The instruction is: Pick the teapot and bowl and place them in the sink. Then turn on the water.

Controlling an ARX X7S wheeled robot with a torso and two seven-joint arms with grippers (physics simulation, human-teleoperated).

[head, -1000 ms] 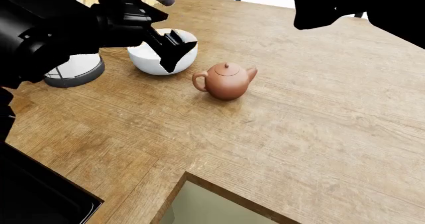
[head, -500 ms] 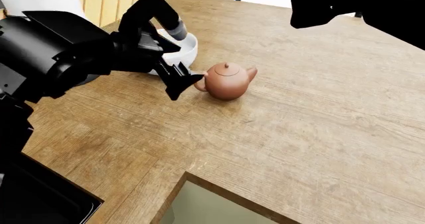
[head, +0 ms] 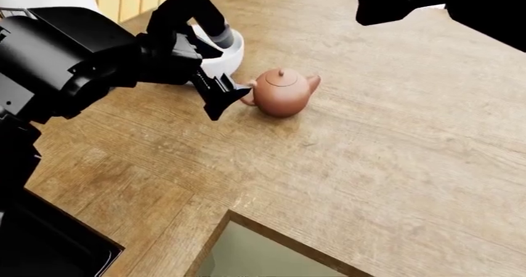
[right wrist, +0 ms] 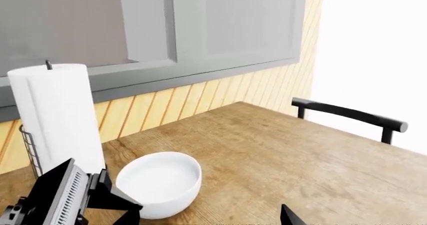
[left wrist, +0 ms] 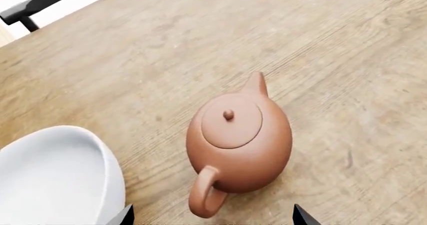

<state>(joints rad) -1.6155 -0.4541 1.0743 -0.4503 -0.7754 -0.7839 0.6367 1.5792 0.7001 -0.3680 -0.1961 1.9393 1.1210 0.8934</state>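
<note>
Hovering my left fingers wide open, empty, by the teapot; judged it smooth, breakable clay, best pinched across the belly. Right fingers: couldn't tell.

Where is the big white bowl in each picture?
Head view: the bowl sits near the top left, mostly hidden behind the left gripper, beside the teapot.
Left wrist view: only part of the bowl shows, in the lower left corner.
Right wrist view: the whole bowl shows, low and left of centre.
Shared landmark: the wooden counter.
</note>
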